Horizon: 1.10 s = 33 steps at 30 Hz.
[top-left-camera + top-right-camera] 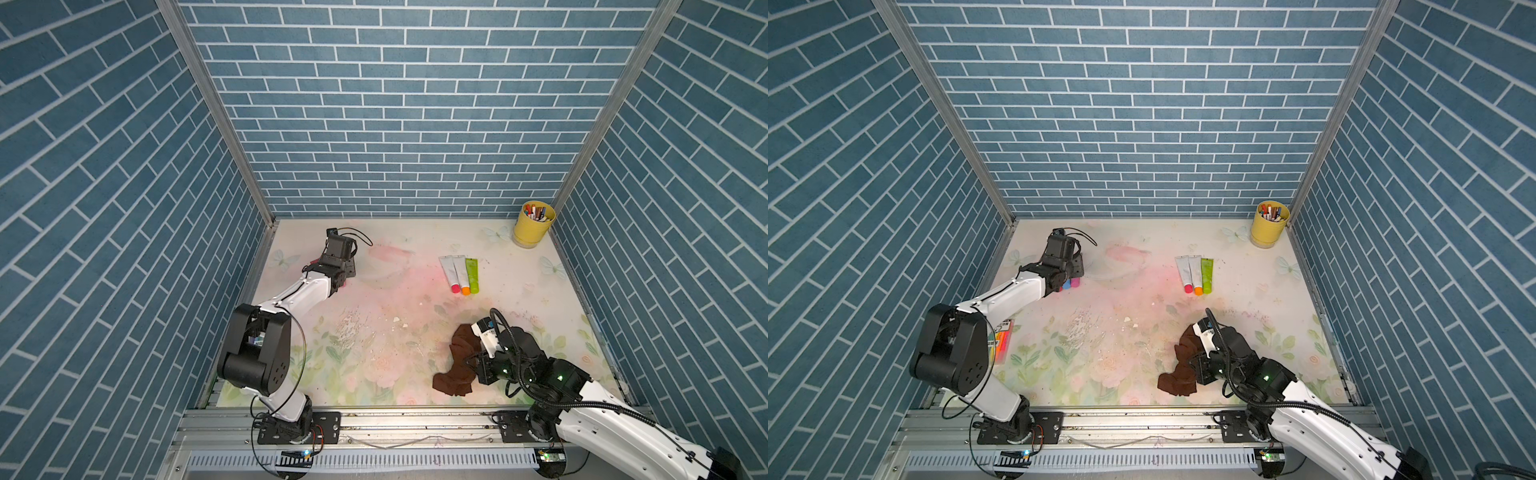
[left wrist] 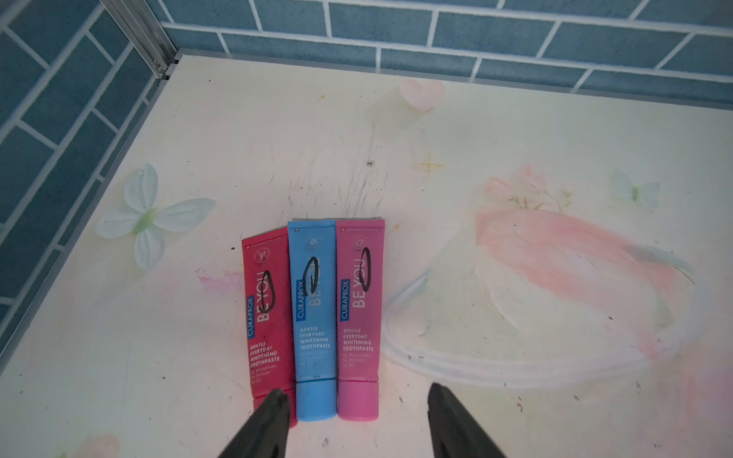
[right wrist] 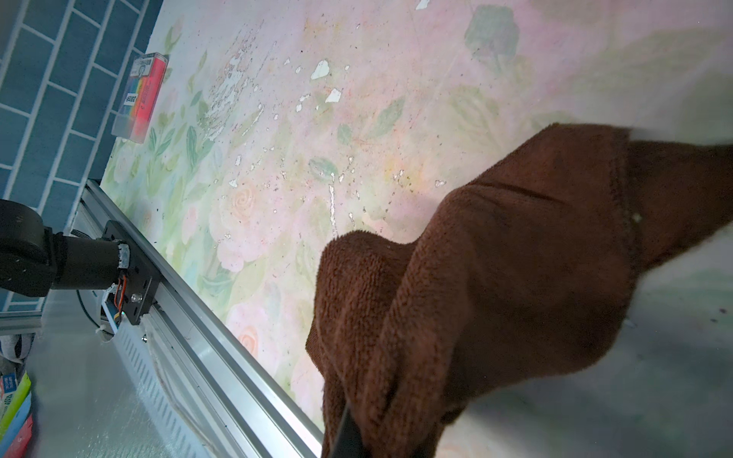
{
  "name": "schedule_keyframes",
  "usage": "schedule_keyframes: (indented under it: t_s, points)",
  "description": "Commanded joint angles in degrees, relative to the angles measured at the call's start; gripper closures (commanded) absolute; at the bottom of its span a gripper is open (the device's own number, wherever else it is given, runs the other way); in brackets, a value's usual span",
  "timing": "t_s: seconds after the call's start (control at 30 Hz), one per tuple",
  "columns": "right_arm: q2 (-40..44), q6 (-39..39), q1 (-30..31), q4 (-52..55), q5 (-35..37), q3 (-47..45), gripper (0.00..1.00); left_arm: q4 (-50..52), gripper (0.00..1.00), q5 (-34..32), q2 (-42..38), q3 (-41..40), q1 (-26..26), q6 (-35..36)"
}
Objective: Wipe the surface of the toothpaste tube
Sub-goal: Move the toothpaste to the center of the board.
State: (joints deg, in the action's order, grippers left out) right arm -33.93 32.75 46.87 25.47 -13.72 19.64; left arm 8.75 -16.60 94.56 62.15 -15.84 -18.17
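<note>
Trouble can start with the left gripper [image 2: 357, 396]. Its two fingers stand partly apart and hold nothing. One finger [image 2: 273, 408] hangs right over the cap end of the red tube [image 2: 267, 317]. The other is out past the pink tube [image 2: 359, 309], over the bare table [image 2: 515, 416]. The blue tube [image 2: 313, 317] lies between those two, and all three lie pressed side by side. If I close here, I think I squeeze more than one tube, or shove the red one crooked. Each tube has a black pen mark, so I cannot tell which one I am meant to clean.

In both top views these tubes sit left of the middle of the frame, mostly hidden under the left arm.

The right gripper [image 1: 473, 365] pinches the brown cloth [image 1: 455, 361], fingers squeezed together, in the lower right of the frame, well apart from those tubes. Most of the cloth lies loose on the table. If I drag it across, I think it can slip out of the pinch, or pick up the little crumbs lying there. Three other tubes [image 1: 461, 274] lie above the cloth in the frame, right of the middle. A wide swing could knock them.
</note>
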Motion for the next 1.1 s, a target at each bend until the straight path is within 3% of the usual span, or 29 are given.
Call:
schedule_keyframes:
  t_s: [0.0,0.5,1.07]
  points:
    - [-0.3,0.7,0.2,0.7,0.2,-0.3,1.0,0.8,0.39,0.7,3.7,2.3,0.8,1.2]
    - [-1.1,0.7,0.2,0.6,0.1,-0.2,1.0,3.1,0.42,4.1,15.3,6.9,4.1,2.8]
    - [-0.9,0.7,0.2,0.5,0.0,-0.3,1.0,1.5,0.51,9.7,17.0,5.1,3.7,3.1]
